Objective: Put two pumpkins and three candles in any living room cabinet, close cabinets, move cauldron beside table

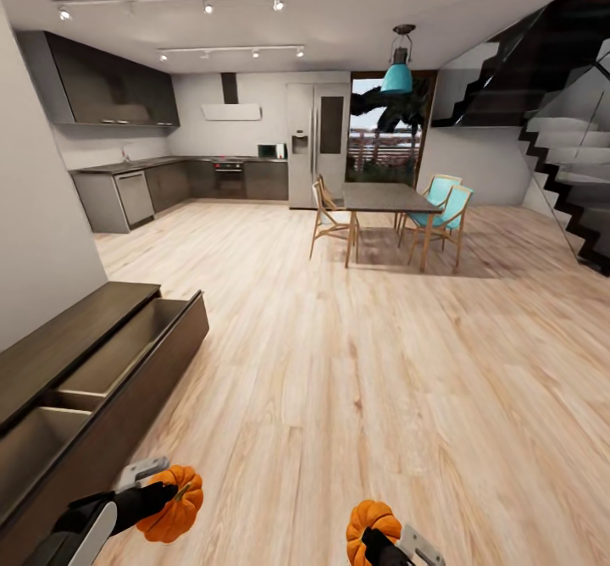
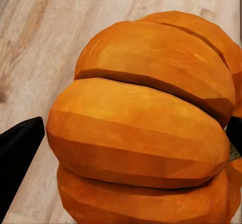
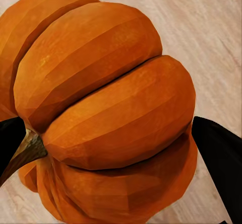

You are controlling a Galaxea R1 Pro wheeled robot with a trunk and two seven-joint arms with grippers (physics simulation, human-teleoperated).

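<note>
Left arm: enters at the lower left corner of the head view, black sleeve with a white panel, angled up toward the right.
Left gripper (image 1: pixel 166 491): closed around a small bright-orange ribbed pumpkin (image 1: pixel 174 504); in the left wrist view a black finger (image 2: pixel 17 156) sits at each side of that pumpkin (image 2: pixel 146 118).
Right arm: barely inside the bottom edge, right of centre (mostly cut off).
Right gripper (image 1: pixel 379 543): clamped on a second orange ribbed pumpkin (image 1: pixel 370 528); black fingers (image 3: pixel 219 158) flank it (image 3: pixel 101 103) in the right wrist view.
</note>
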